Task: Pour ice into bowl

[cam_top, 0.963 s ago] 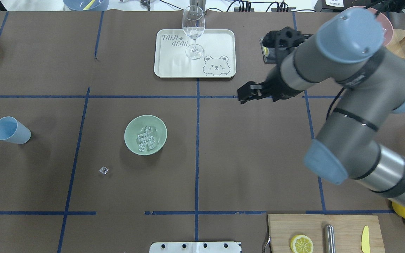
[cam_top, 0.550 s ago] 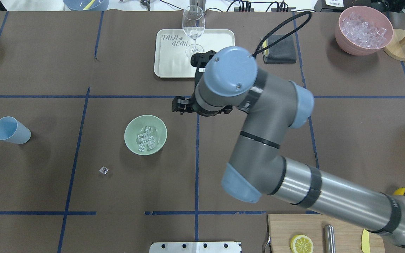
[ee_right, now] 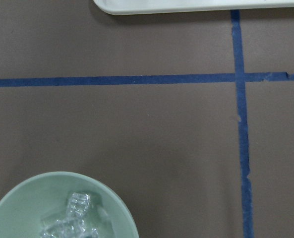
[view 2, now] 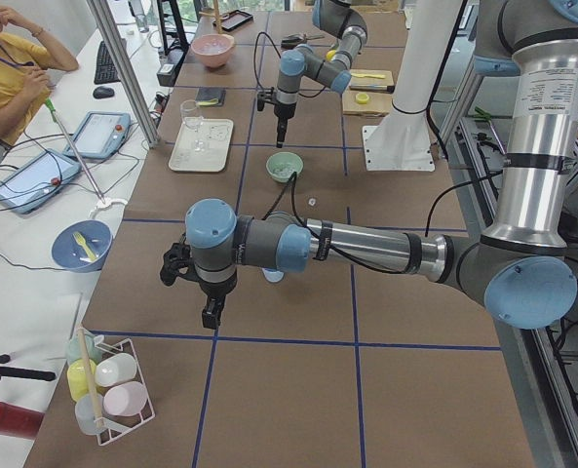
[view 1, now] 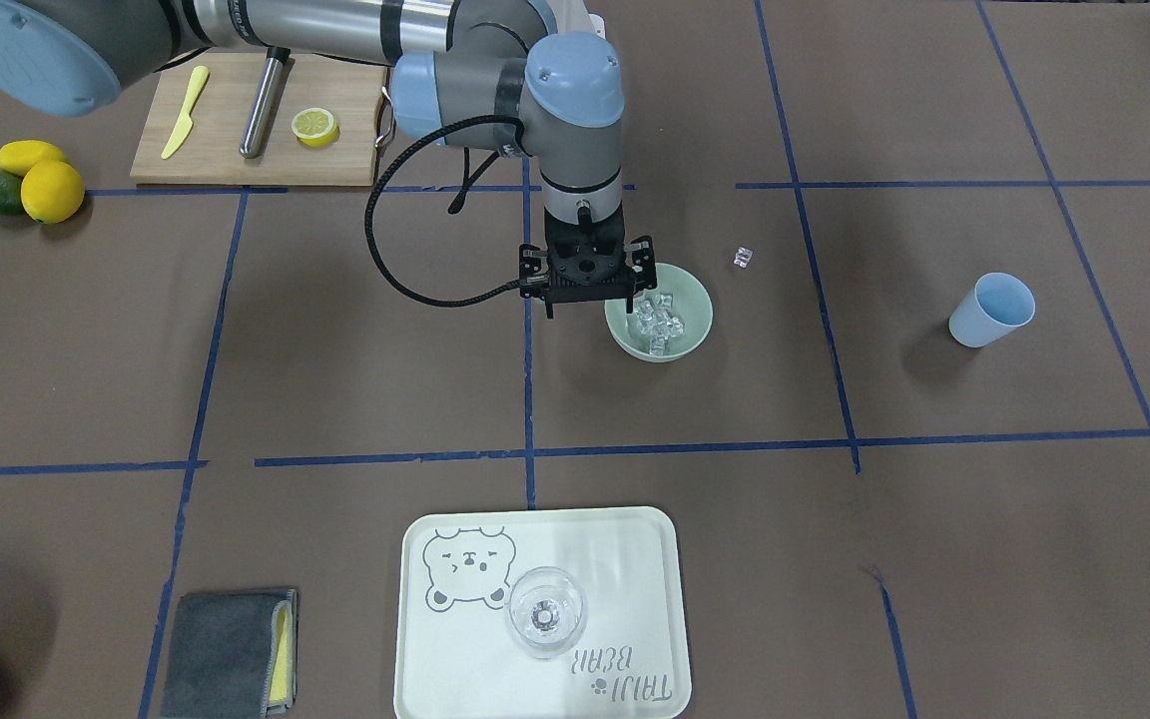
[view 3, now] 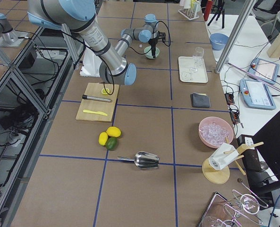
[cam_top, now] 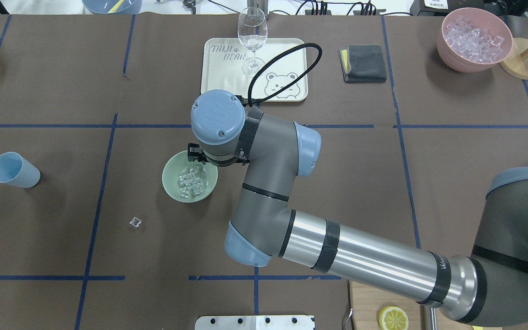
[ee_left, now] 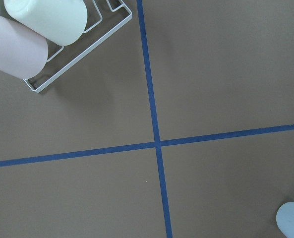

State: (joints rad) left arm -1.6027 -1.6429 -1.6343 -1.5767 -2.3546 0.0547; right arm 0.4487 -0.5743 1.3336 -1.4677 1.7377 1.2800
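The pale green bowl [cam_top: 170, 176] sits left of the table's centre and holds a pile of clear ice cubes [cam_top: 190, 182]. One stray cube [cam_top: 135, 222] lies on the table beside it. My right gripper [view 1: 588, 308] hangs open and empty, pointing down, just above the bowl's [view 1: 700, 320] rim; the overhead view hides most of it under the wrist. The right wrist view shows the bowl [ee_right: 18, 208] and ice [ee_right: 70, 220] at its lower left. The light blue cup [cam_top: 14, 170] stands upright at the far left. My left gripper [view 2: 209, 312] shows only in the exterior left view; it is open and empty.
A white tray [cam_top: 211, 91] with a wine glass [cam_top: 252, 36] stands behind the bowl. A grey cloth [cam_top: 364, 63] and a pink bowl of ice [cam_top: 474, 39] are at the back right. A cutting board [view 1: 256, 120] with a lemon half is near the robot.
My right arm has swept left from the back right of the table to the green bowl's edge. The bowl, ice, stray cube and cup have not moved.
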